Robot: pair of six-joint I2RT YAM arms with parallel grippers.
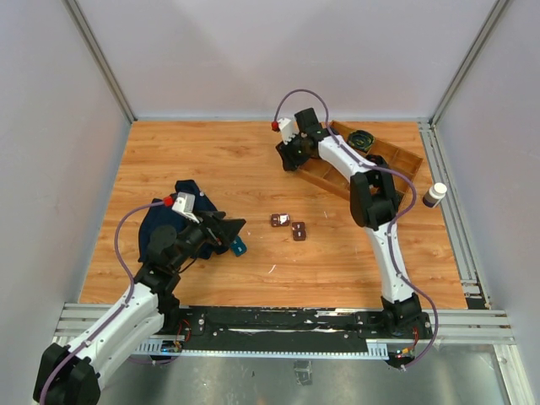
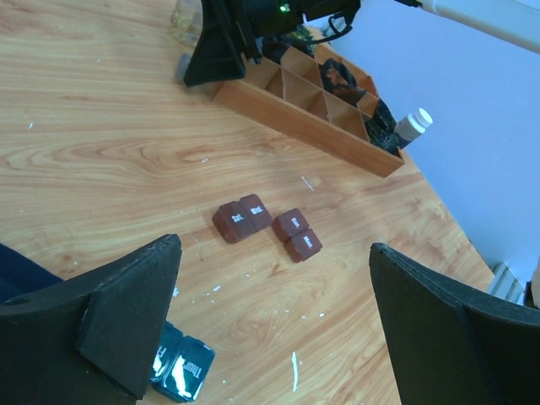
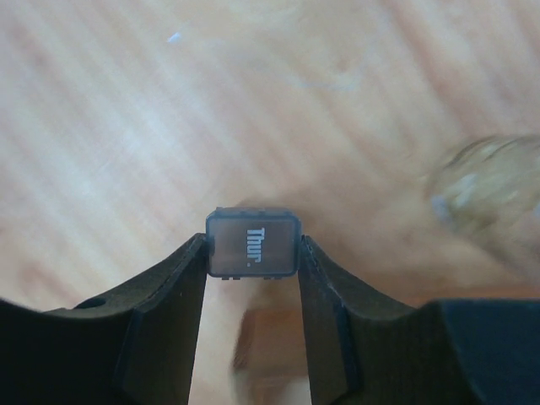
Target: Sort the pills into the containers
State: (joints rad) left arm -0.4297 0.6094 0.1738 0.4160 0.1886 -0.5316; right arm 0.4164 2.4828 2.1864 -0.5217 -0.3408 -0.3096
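The right gripper is closed on a small grey box marked "Thur", one finger on each side. It is at the far side of the table, just left of the wooden tray. The brown boxes lie mid-table, near and slightly left of it. The left gripper, wide open and holding nothing, is closer to them. I see no pills for certain, only pale specks. Whether the grey box is lifted is unclear.
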